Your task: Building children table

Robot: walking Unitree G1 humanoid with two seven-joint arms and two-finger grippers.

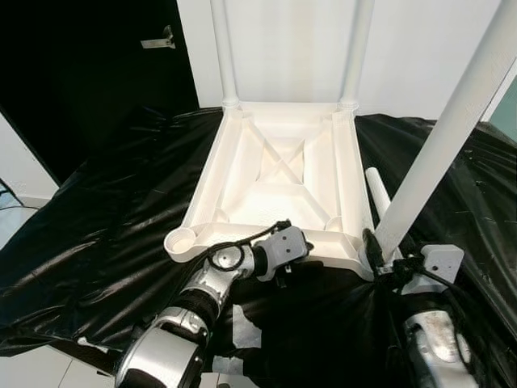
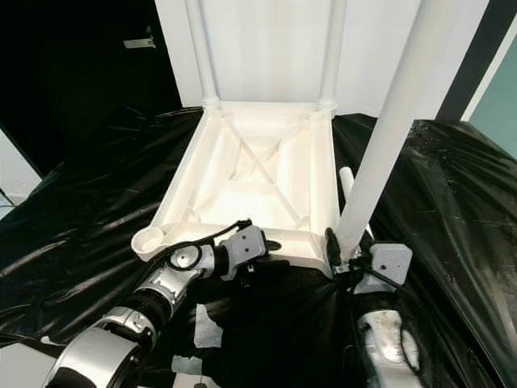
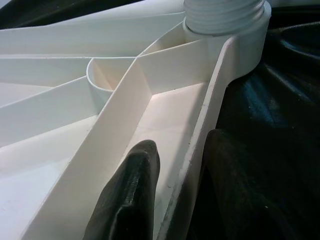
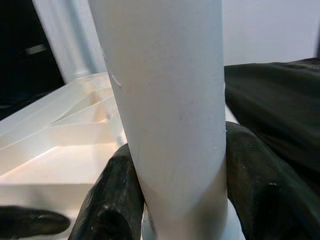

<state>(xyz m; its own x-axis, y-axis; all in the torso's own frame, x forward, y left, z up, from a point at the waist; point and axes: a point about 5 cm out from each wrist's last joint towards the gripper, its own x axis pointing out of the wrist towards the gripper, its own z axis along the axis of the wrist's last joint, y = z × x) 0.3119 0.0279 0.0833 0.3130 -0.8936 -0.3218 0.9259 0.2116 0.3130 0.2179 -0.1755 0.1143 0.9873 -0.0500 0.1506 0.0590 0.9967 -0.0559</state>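
The white table top [image 1: 275, 174] lies upside down on a black plastic sheet [image 1: 105, 210]. Two white legs [image 1: 224, 48] stand upright in its far corners. A third leg [image 1: 452, 121] leans in the near right corner socket [image 3: 225, 15], and my right gripper [image 1: 388, 250] is shut on its base, a finger [image 4: 110, 200] on each side. My left gripper [image 1: 309, 242] is shut on the table top's near rim [image 3: 200, 135], one finger [image 3: 135, 185] inside it and one outside. The near left socket [image 1: 182, 241] holds no leg.
A loose white leg [image 1: 377, 194] lies on the sheet along the table top's right side. A white wall [image 1: 291, 40] stands behind, with a dark doorway [image 1: 81, 65] to the left. Pale floor [image 1: 32, 368] shows at the near left.
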